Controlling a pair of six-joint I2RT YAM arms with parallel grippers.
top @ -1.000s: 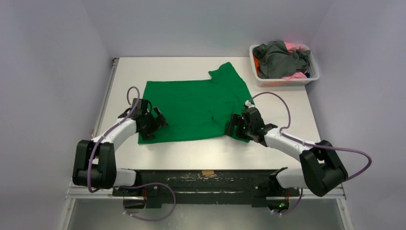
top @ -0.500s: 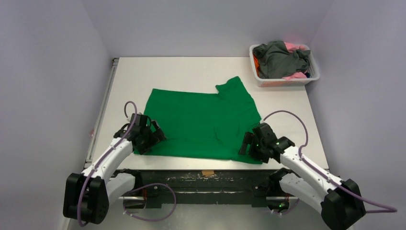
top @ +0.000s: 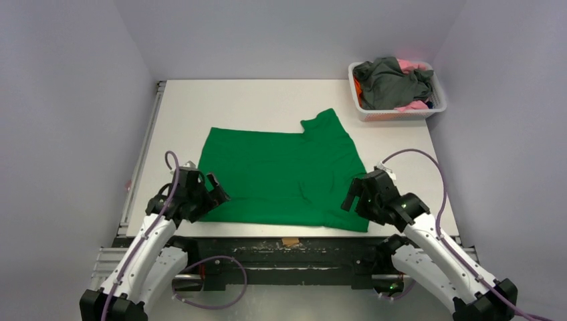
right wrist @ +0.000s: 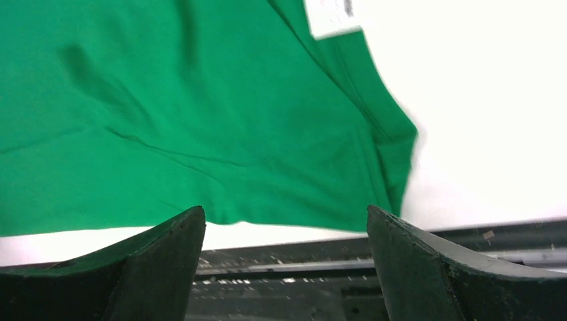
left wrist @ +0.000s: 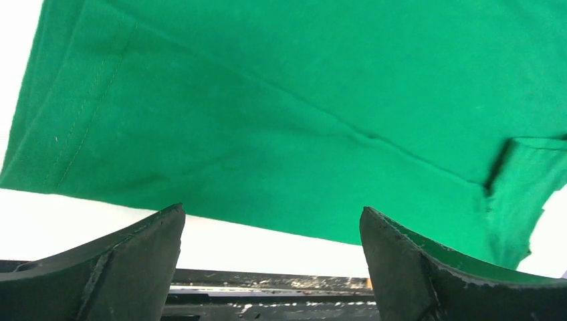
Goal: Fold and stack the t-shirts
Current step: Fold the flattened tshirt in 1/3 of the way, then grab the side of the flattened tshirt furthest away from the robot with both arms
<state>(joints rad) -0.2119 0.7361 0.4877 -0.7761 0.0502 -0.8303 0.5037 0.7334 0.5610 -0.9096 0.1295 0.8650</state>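
My left arm: reaches forward from the near-left base, white link slanting up and inward, wrist held low.
My left gripper: jaws spread wide with nothing between them, pointing down and to the right.
My left fingers: two black tips at the bottom of the wrist view, well apart.
My right arm: mirrors the left, reaching from the near-right base and slanting up and inward.
My right gripper: jaws apart, gripping nothing, pointing down and to the left.
My right fingers: both black tips low in the wrist view, with a wide gap between them.
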